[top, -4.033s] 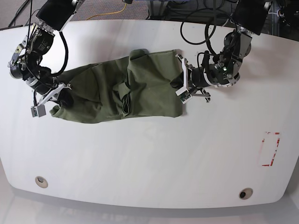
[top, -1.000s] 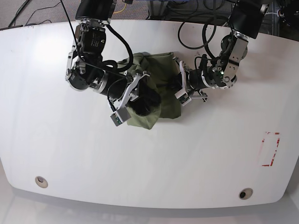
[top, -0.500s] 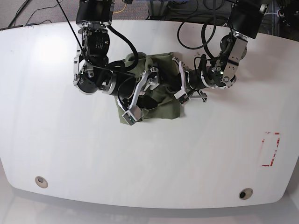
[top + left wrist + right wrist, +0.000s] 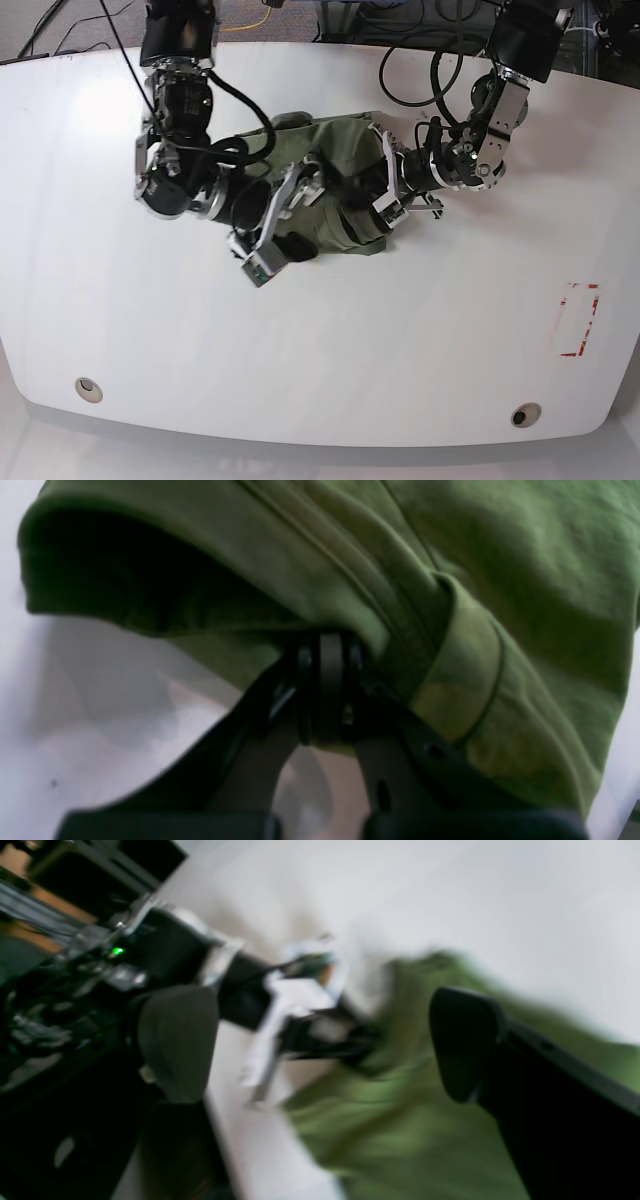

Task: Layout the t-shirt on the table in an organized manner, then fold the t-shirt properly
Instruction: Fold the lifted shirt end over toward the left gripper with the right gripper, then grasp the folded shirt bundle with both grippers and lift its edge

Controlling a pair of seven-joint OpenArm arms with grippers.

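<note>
Where the left gripper (image 4: 325, 690) pinches the t-shirt (image 4: 340, 190), its black jaws are clamped on a thick hemmed edge, the cloth draping over them. The right gripper (image 4: 320, 1040) stands wide open and holds nothing, its two rounded black pads (image 4: 177, 1040) hovering over the shirt's left part. One shirt is in view: olive green, soft, wrinkled, bunched into a compact heap far of the table's middle, between the two arms. The table (image 4: 400, 330) is glossy white with curved edges. It bears two round grommet holes (image 4: 89, 388) near the front edge, one at each side, and one red dashed rectangle (image 4: 579, 320) at the right. Cables and dark gear lie beyond the far edge.
</note>
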